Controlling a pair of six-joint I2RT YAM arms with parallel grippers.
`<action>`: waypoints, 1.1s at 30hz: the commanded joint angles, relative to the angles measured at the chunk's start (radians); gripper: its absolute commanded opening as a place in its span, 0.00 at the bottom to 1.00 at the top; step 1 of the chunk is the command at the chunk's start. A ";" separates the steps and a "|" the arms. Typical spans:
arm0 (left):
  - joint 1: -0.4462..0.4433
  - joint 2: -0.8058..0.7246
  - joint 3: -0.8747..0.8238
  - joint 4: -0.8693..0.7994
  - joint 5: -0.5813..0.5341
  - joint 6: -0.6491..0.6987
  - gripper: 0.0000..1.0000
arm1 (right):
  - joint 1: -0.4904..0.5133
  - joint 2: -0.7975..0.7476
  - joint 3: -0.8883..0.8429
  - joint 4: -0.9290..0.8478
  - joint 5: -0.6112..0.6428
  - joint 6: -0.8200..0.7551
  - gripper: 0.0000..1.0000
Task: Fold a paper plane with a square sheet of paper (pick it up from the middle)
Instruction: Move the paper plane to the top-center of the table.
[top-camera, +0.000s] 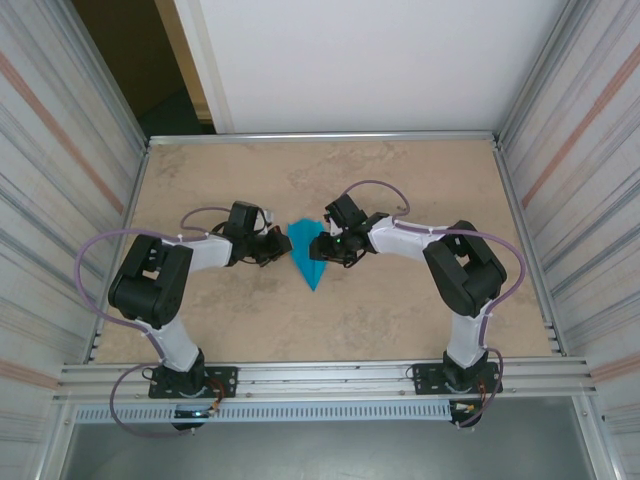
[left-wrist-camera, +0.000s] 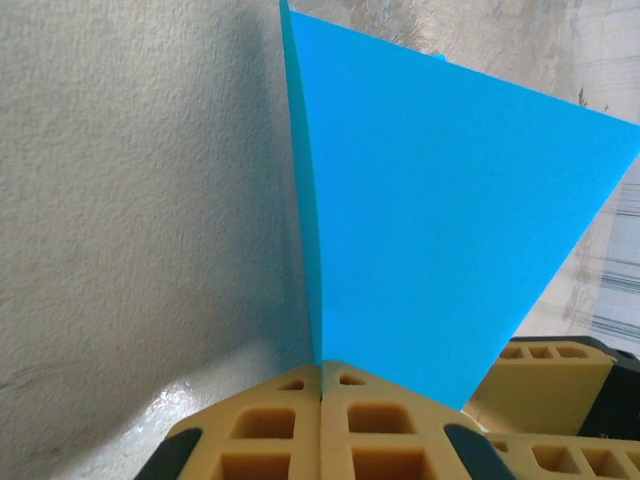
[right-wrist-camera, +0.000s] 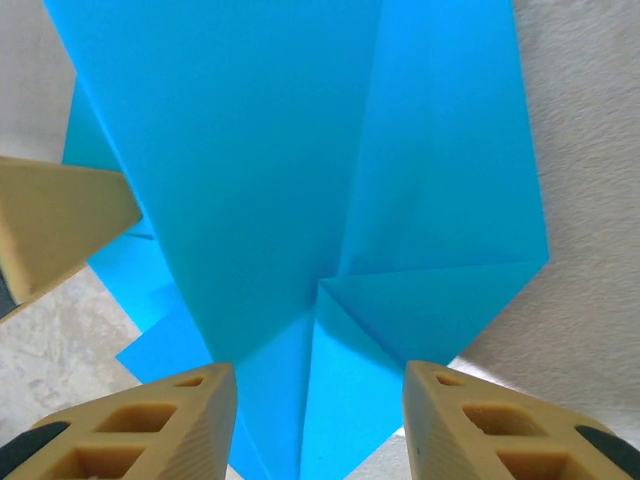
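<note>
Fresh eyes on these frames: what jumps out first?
The bright teal paper plane lies mid-way across the table between both grippers, its nose pointing toward the arm bases. The left gripper is pinched shut on a raised edge of it. The right gripper straddles its folded creases with jaws apart.

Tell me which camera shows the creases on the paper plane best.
The right wrist view: the paper plane is close, its creases and layered flaps clear. The top external view gives its small pointed outline; the left wrist view, a plain flap pinched in the shut left gripper.
</note>
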 joint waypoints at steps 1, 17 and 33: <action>-0.007 0.011 0.004 0.008 0.017 0.014 0.03 | 0.001 -0.011 0.046 -0.041 0.059 -0.045 0.48; -0.008 0.017 0.007 0.013 0.023 0.013 0.03 | 0.021 0.021 0.041 -0.039 -0.025 -0.063 0.53; -0.008 0.011 0.002 0.016 0.027 0.013 0.03 | 0.020 0.014 0.056 -0.075 0.049 -0.068 0.59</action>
